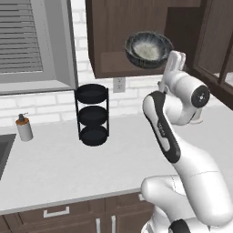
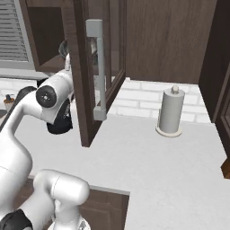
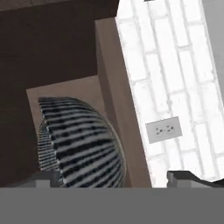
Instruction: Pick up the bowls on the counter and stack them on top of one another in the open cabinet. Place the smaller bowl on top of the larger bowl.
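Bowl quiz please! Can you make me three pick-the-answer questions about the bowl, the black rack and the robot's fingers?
1. Where is the bowl?
A. On the counter
B. In the open cabinet
C. In the sink

2. How many round tiers does the black rack have?
A. Two
B. Three
C. Five

3. How are the robot's fingers?
A. Squeezed shut
B. Spread wide apart
C. Pinching the soap bottle

Answers:
1. B, because the left base view shows the bowl tilted on the cabinet's wooden shelf, above the counter.
2. B, because three black trays sit one above another.
3. B, because in the hand view the two tips stand far apart, with the bowl's ribbed side near one tip and well clear of the other.
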{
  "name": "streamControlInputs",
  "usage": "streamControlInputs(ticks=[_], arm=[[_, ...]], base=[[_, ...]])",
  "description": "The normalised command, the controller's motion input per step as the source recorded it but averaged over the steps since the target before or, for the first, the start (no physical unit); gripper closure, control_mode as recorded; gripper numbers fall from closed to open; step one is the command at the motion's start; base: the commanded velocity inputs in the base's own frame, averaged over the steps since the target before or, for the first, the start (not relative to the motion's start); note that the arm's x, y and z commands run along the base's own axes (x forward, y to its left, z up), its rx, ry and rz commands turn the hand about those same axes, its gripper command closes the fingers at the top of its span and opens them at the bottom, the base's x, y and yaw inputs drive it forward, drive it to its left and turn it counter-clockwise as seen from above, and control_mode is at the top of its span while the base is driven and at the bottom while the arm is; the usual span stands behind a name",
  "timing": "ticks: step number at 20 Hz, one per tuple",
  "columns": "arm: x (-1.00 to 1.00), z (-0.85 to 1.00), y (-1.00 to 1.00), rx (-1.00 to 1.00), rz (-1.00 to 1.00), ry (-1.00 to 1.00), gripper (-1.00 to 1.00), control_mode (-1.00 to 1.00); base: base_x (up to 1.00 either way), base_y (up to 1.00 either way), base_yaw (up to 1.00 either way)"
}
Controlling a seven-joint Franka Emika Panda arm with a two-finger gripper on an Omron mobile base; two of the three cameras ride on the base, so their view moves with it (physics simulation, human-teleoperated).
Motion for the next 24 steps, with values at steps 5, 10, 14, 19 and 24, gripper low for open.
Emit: streamControlInputs(ticks=[5, 10, 14, 19, 24], arm=[[-0.52, -0.28, 0.0, 0.0, 0.0, 0.0, -1.0, -1.0], [-0.94, -0.3, 0.0, 0.0, 0.0, -0.03, -1.0, -1.0], [-1.0, -0.09, 0.0, 0.02, 0.0, 0.03, -1.0, -1.0], [-0.9, 1.0, 0.05, 0.01, -0.02, -0.17, -1.0, -1.0], [-0.68, 0.7, 0.01, 0.0, 0.04, -0.36, -1.0, -1.0]], base=[[0.0, 0.0, 0.0], [0.0, 0.0, 0.0], [0.0, 0.0, 0.0], [0.0, 0.0, 0.0], [0.0, 0.0, 0.0]])
